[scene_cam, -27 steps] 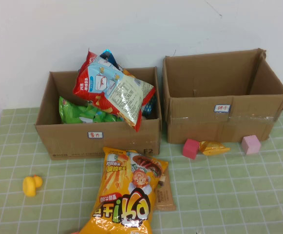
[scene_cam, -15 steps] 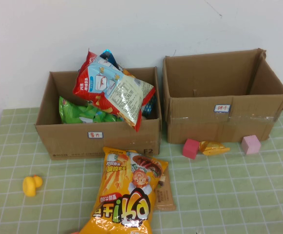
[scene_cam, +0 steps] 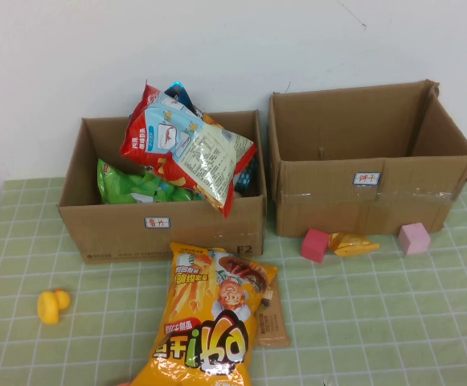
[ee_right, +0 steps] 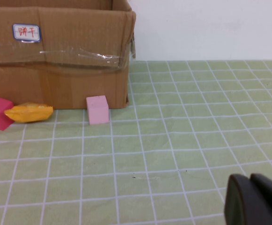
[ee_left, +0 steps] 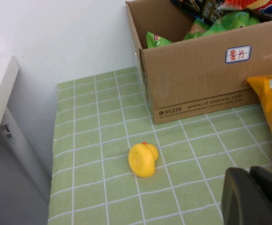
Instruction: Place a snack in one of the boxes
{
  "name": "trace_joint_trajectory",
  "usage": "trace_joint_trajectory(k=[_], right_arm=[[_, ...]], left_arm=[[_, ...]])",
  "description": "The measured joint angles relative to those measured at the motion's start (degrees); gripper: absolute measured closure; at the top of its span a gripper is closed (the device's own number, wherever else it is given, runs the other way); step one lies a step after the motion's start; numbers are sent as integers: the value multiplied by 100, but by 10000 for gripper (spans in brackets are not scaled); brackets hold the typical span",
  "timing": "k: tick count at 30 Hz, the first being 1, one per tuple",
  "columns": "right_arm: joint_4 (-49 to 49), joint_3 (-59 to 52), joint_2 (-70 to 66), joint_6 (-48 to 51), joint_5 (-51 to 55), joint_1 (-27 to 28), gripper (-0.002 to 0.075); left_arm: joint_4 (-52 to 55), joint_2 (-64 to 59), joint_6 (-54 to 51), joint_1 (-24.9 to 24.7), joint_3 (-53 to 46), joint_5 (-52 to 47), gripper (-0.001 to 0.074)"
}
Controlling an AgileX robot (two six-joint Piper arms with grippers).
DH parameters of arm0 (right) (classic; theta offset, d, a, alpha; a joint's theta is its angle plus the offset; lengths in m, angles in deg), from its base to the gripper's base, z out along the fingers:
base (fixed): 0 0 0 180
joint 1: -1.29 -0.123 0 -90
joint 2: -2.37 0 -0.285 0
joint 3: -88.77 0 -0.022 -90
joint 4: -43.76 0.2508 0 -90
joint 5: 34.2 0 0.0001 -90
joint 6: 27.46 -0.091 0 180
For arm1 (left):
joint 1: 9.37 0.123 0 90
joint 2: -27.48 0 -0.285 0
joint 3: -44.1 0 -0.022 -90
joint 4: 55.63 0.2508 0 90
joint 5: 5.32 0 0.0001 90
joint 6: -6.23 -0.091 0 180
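A big orange snack bag (scene_cam: 209, 322) lies on the green checked cloth in front of the left cardboard box (scene_cam: 161, 229), with a small brown packet (scene_cam: 270, 322) at its right side. The left box holds a red-and-white bag (scene_cam: 186, 145) and a green bag (scene_cam: 133, 183). The right box (scene_cam: 370, 201) stands open. Neither gripper shows in the high view. My left gripper (ee_left: 250, 180) is shut and empty, high near the table's front, near the orange bag's edge (ee_left: 271, 112). My right gripper (ee_right: 250, 180) is shut and empty over bare cloth.
A yellow toy duck (scene_cam: 53, 305) sits at the front left and shows in the left wrist view (ee_left: 143, 159). A red cube (scene_cam: 314, 244), a small yellow packet (scene_cam: 352, 244) and a pink cube (scene_cam: 414, 238) lie in front of the right box.
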Motion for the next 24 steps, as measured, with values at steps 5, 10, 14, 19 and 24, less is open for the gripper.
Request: trace_joint_trajectory(k=[5, 10, 14, 19, 24], right_arm=[[0, 0, 0, 0, 0, 0, 728], [0, 0, 0, 0, 0, 0, 728], [0, 0, 0, 0, 0, 0, 728], [0, 0, 0, 0, 0, 0, 728], [0, 0, 0, 0, 0, 0, 728]], left_arm=[[-128, 0, 0, 0, 0, 0, 737], [-2186, 0, 558, 0, -10, 188, 737], [-4349, 0, 1047, 0, -10, 299, 737], [-5149, 0, 1123, 0, -10, 362, 737], [-6096, 0, 1105, 0, -10, 293, 737]])
